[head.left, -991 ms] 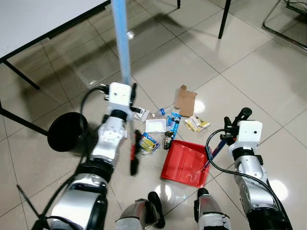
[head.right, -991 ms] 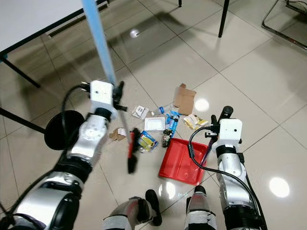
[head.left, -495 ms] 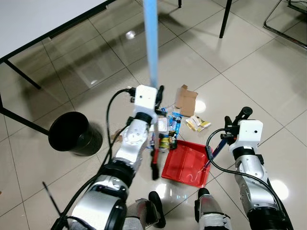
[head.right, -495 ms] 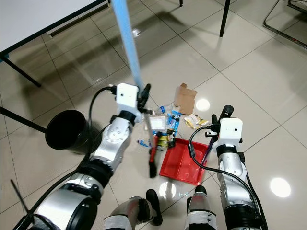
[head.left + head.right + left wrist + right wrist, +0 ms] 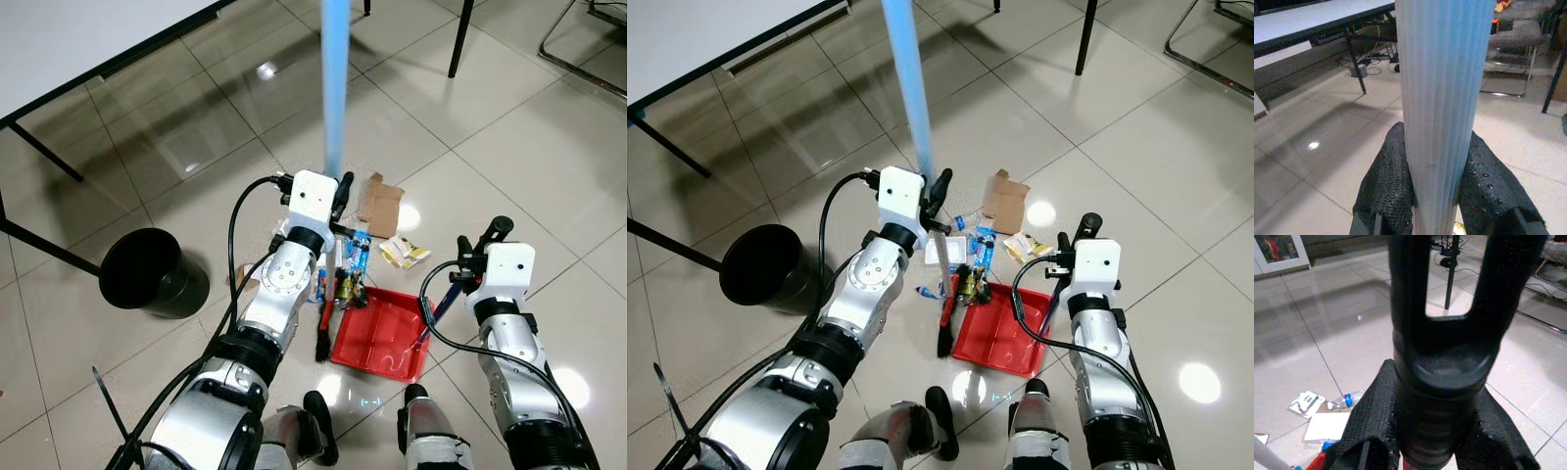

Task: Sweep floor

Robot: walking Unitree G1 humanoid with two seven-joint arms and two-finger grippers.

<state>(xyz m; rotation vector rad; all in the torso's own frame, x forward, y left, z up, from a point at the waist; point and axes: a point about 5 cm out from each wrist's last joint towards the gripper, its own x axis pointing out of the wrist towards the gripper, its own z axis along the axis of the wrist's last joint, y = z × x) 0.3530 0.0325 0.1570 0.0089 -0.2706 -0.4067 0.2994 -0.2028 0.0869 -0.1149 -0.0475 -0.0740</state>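
Left pincer (image 5: pixel 1436 191) clamps the near-upright blue broom handle (image 5: pixel 334 88), its head (image 5: pixel 323 328) down beside the red dustpan (image 5: pixel 377 338).

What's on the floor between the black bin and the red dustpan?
In the left eye view, the broom head and left arm lie between the black bin and the red dustpan.

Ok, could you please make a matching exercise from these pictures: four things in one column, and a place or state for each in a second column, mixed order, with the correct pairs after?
Things
1. broom handle
2. red dustpan
3. black bin
4. brown cardboard piece

Places or states
A. stands on the floor at the robot's left, near a table leg
B. clamped between the fingers of the left gripper
C. lies flat on the tiles beyond the litter
D. rests on the floor, its handle in the right gripper

Pairs: 1-B, 2-D, 3-A, 4-C
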